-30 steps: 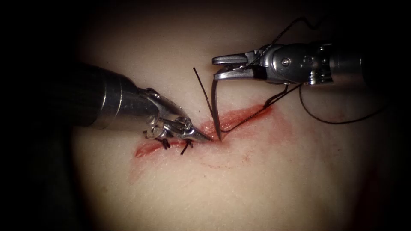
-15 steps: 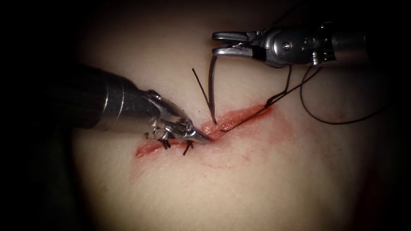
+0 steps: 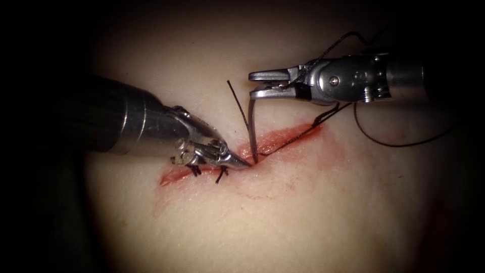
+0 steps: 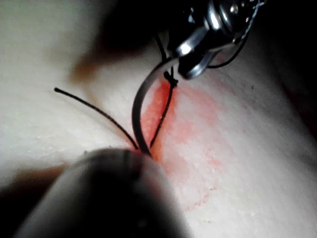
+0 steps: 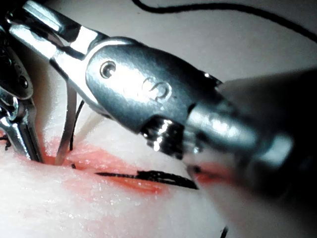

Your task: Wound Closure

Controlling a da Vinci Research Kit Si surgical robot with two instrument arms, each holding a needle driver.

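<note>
On the tissue [image 3: 283, 217] a red cut [image 3: 283, 139] runs slantwise. My right tool [image 3: 262, 84] comes in from the right, shut on the needle [image 3: 251, 126] at its blunt upper end. The needle curves down and its tip meets the cut [image 5: 99, 158] just right of my left tool [image 3: 238, 162]. I cannot see how deep the tip sits. The left tool's jaws are shut and press their point on the cut's middle. In the left wrist view the needle [image 4: 136, 106] arcs from the right tool [image 4: 198, 49] down behind my own shaft. Thread [image 3: 290, 139] lies along the cut to a knot [image 3: 317, 121].
Two dark stitches [image 3: 194, 170] [image 3: 221, 175] cross the cut under the left tool. A stiff cut end of thread [image 3: 237, 103] stands up left of the needle. Loose thread [image 3: 399, 144] loops over the tissue below the right tool's shaft. Red fluid stains the skin around the cut.
The right tool lifted the needle so its tip came up off the cut, then lowered it again to the cut beside the left tool's tip. The left tool stayed still.
</note>
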